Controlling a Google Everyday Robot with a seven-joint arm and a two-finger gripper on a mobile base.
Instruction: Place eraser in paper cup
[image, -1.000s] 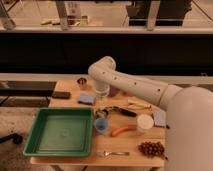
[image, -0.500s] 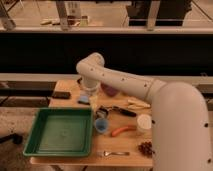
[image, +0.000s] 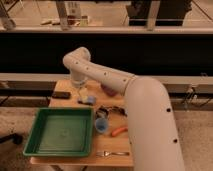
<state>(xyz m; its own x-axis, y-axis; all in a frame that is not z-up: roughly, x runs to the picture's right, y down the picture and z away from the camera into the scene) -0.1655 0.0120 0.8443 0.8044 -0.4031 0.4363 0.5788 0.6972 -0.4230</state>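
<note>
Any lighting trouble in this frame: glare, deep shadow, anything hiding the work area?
Camera view: the table is evenly lit, no glare; a dark band runs behind it; the black eraser stands out on the wood; the gripper hangs by the blue pad; the arm hides the table's right side.

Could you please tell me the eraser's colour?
The eraser is black, camera view; gripper hangs beside it.

The wooden table (image: 68, 103) carried a green tray (image: 62, 110) at front left, a black eraser (image: 62, 94) at its rear left edge, a light-blue pad (image: 90, 100), a blue cup (image: 101, 125), an orange stick (image: 119, 131) and a fork (image: 112, 153). The gripper (image: 82, 93) hung beside the pad.
</note>
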